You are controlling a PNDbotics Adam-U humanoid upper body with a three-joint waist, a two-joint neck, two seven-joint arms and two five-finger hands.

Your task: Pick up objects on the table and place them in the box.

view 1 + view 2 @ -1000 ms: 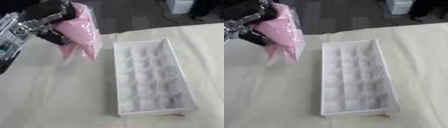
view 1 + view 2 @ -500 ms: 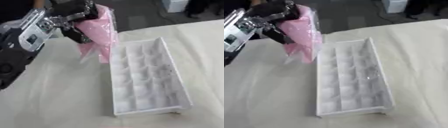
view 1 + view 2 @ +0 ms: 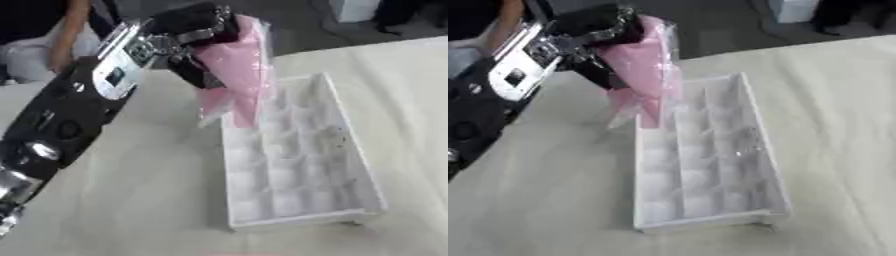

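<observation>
My left hand (image 3: pixel 194 37) comes in from the left and is shut on a pink packet in clear wrap (image 3: pixel 234 70). The packet hangs upright in the air, its lower end dangling over the far left corner of the white box (image 3: pixel 297 160). That box is long, split into several small compartments, and lies on the cream tablecloth. Nothing coloured shows inside the compartments. My right hand shows in neither view.
The cream cloth (image 3: pixel 131 200) stretches to the left and right of the box. Beyond the table's far edge there is a dark floor, a white container (image 3: pixel 354 7) and part of a person (image 3: pixel 66 35) at the far left.
My left hand has carried the pink packet to the right, from beside the box to over its far left corner. The camera has also shifted.
</observation>
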